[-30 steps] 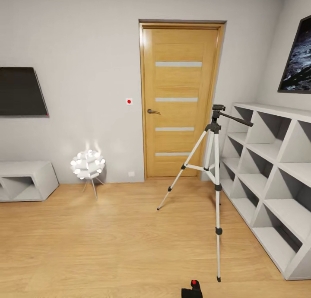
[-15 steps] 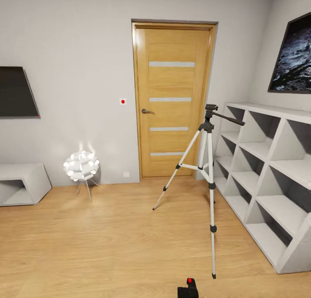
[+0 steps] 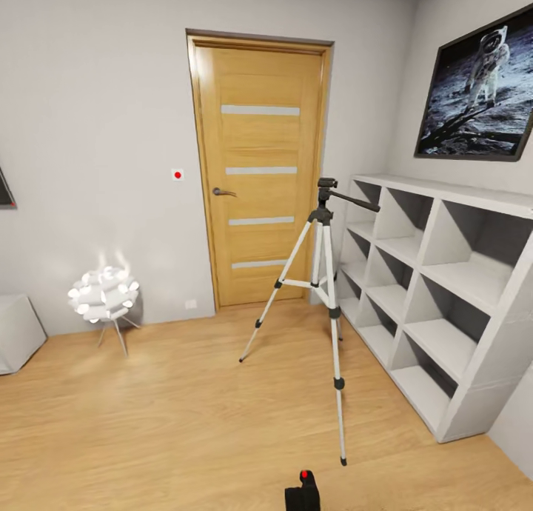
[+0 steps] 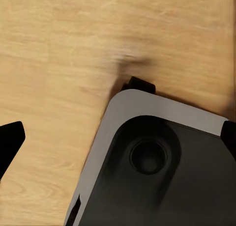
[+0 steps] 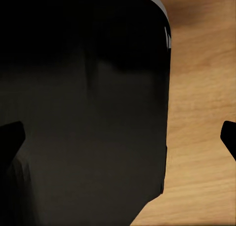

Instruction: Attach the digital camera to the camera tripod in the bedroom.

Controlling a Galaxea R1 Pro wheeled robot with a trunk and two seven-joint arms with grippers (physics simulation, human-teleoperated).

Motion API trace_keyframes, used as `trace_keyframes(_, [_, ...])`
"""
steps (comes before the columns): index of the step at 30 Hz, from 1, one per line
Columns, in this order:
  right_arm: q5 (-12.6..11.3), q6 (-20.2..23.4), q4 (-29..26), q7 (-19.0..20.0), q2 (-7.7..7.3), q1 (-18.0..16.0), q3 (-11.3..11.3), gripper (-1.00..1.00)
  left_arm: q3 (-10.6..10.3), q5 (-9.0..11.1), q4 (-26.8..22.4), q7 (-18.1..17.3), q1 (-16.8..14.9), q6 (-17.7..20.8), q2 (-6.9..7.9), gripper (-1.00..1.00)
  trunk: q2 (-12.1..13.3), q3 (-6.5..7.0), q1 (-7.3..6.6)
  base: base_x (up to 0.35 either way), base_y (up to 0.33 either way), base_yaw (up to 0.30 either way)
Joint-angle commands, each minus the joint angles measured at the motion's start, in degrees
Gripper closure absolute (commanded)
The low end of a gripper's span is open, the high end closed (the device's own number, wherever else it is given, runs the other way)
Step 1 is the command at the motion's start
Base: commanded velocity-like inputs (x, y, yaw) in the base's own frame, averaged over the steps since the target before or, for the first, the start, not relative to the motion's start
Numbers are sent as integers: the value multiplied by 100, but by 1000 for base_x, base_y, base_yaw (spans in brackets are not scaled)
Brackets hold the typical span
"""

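The camera tripod (image 3: 326, 289) stands on the light wood floor before the white cube shelf, with silver legs spread and its black head and pan handle (image 3: 346, 197) at the top. The digital camera (image 3: 302, 492), small and black with a red button on top, sits at the bottom edge of the head view, just short of the tripod's nearest foot (image 3: 343, 462). My left gripper (image 4: 118, 140) is open over the floor and a grey-rimmed black part of my base (image 4: 162, 177). My right gripper (image 5: 120, 137) is open too, above a large black body (image 5: 88, 103) I cannot identify.
A wooden door (image 3: 259, 170) is shut behind the tripod. The white cube shelf (image 3: 437, 289) runs along the right wall under an astronaut picture (image 3: 481, 89). A small glowing white lamp (image 3: 105, 295) stands at the left, and a grey cabinet corner (image 3: 16, 332) beyond it.
The head view has swung to the right, so the door, lamp, tripod and camera all slide left in the picture. The astronaut picture has come further into view. The things themselves have not moved.
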Motion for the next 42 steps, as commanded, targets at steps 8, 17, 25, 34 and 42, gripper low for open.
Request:
trace_keyframes(8, [10, -8, -2, 3, -7, 1, 4, -100, 4, 26, 0, 27, 2, -5, -8, -100, -2, -4, 1, 229, 0, -38])
trace_keyframes(17, [22, -6, -2, 4, -7, 1, 9, -100, 8, 34, 1, 30, 2, -7, -9, -100, -2, -4, 1, 315, 0, -3])
trace_keyframes(25, [24, 0, -2, 3, -7, 1, 9, -100, 7, 35, 1, 30, 2, -8, -9, -100, -2, -4, 1, 321, 0, 0])
trace_keyframes(34, [25, -1, -2, 5, -14, 1, 9, -100, 8, 46, 1, 30, 2, -1, -4, -100, -2, -4, 1, 205, 0, 0])
trace_keyframes(42, [24, -2, -2, 3, -17, 1, 9, -100, 14, 52, 1, 26, 2, 6, -4, -100, -2, -4, 1, 13, 0, 0])
